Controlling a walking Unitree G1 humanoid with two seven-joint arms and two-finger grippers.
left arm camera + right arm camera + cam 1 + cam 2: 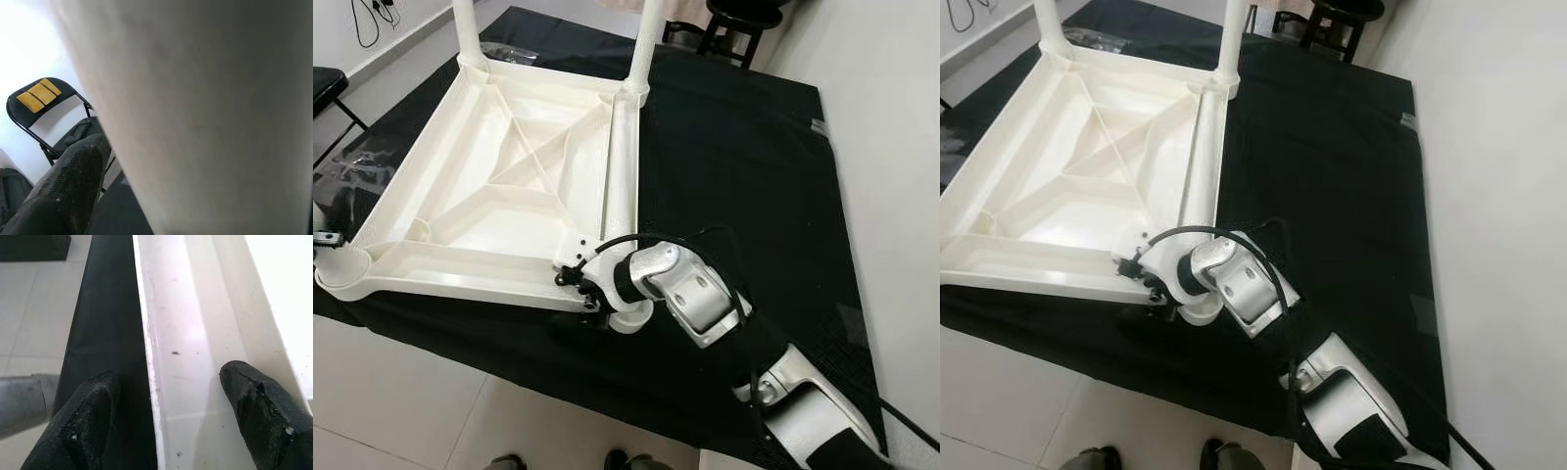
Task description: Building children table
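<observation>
The white plastic children's tabletop (pixel 509 186) lies upside down on the black cloth-covered table, two white round legs (pixel 644 44) fitted at its far corners. The right hand (pixel 161 421) straddles the near rim, fingers open. The left hand (pixel 325 238), at the near-left corner socket, presses against something pale; its fingers' state is unclear.

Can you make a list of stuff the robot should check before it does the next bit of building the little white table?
1. Table top lying upside down on the black cloth: ok.
2. Two far legs standing in their sockets: ok.
3. Near left socket has a leg: ok.
4. Right gripper open, straddling the table's near rim: ok.
5. Left gripper beside a white leg, grip: cannot tell.
</observation>
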